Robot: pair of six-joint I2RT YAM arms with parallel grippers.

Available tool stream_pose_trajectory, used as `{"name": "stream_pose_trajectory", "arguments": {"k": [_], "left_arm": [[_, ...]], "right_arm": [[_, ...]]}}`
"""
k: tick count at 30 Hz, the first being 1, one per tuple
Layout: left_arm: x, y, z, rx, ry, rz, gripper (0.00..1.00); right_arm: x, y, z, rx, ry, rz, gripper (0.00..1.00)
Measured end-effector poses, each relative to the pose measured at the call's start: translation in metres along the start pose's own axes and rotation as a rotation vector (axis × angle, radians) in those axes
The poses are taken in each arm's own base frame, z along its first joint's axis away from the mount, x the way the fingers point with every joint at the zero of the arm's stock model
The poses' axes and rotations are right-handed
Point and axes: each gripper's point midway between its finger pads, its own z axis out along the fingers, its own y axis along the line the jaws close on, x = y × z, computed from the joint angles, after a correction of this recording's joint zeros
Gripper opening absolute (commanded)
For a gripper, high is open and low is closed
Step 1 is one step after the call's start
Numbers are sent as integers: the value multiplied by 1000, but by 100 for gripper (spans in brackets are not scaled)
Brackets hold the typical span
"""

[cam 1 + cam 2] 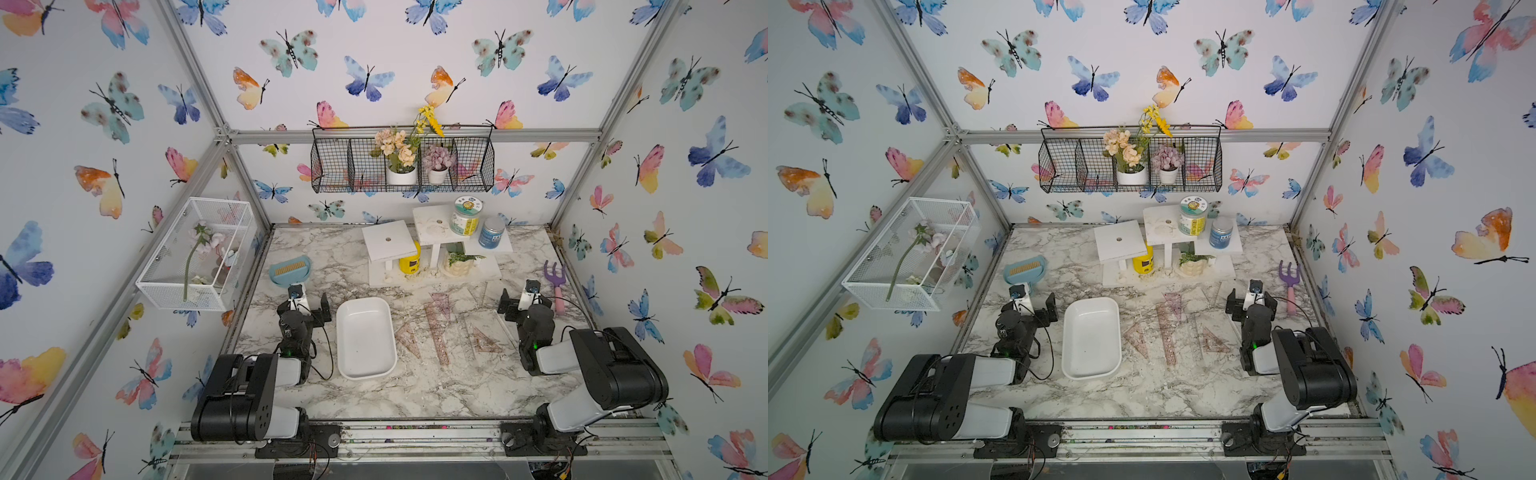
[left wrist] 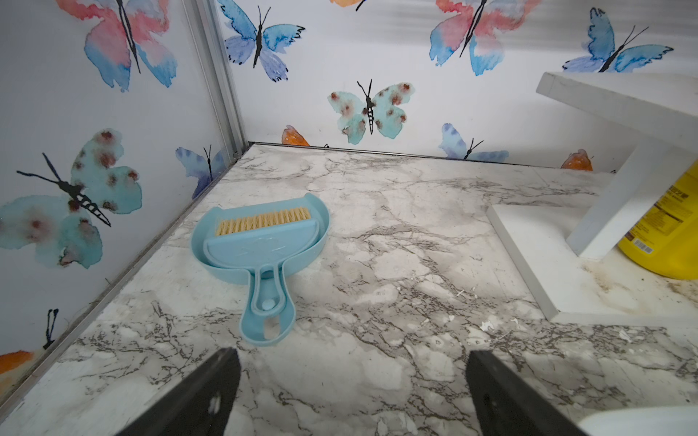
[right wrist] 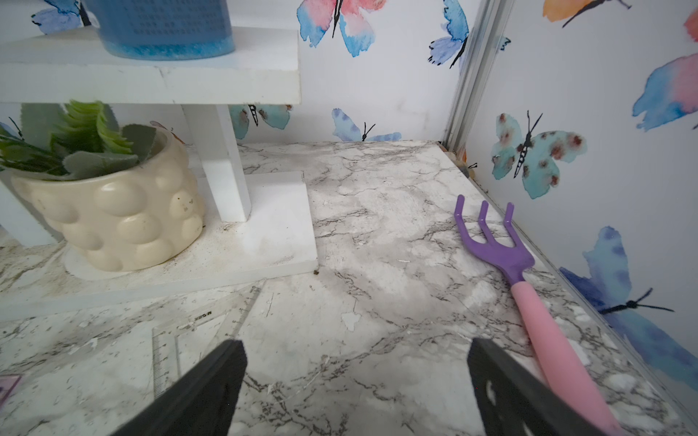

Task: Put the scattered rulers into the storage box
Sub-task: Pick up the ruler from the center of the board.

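The storage box (image 1: 365,336) (image 1: 1092,338), a shallow white tray, lies empty on the marble table left of centre. To its right the pinkish rulers lie flat: a long straight ruler (image 1: 436,334) (image 1: 1168,332) and set squares (image 1: 409,338) (image 1: 484,340) (image 1: 440,300). A clear set square (image 3: 196,328) shows beside the right jaws. My left gripper (image 1: 305,305) (image 2: 351,356) is open over bare table, left of the box. My right gripper (image 1: 524,303) (image 3: 357,345) is open too, right of the rulers, holding nothing.
A blue dustpan with brush (image 1: 289,270) (image 2: 264,241) lies ahead of the left gripper. A purple-and-pink garden fork (image 1: 557,286) (image 3: 528,294) lies by the right wall. A white stand (image 1: 432,249) with jars, a plant pot (image 3: 113,211) and a yellow bottle (image 2: 668,234) stands at the back.
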Motion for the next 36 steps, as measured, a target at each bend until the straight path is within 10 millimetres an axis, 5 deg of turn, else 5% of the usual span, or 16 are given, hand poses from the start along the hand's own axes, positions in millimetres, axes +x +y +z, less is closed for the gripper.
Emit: {"name": "stream_pose_trajectory", "arguments": {"k": [9,11,16,18,19,25,30,36], "left_arm": [[-3,10,8,-70,52,-20,99],[-28,15,18,-114,54,-47,99],[-106,22,17,-178,5,-177,99],[-123,24,15,-199,36,-246,99],[-127,24,14,-204,53,-266,99],[-118,-7,-6,-66,260,-414,84],[-100,-69,-44,174,433,-480,79],[-70,-139,-101,413,602,-505,77]], "right_arm": [[-13,-3,-4,10,6,9,98],[-41,-5,-5,19,-16,39,98],[-151,-2,-9,-13,-105,156,98],[-178,0,-14,-39,-106,210,98],[-182,3,-16,-55,-89,229,88],[-143,33,-23,-197,197,288,65],[-99,50,-44,-280,416,334,51],[-70,51,-67,-278,548,374,45]]}}
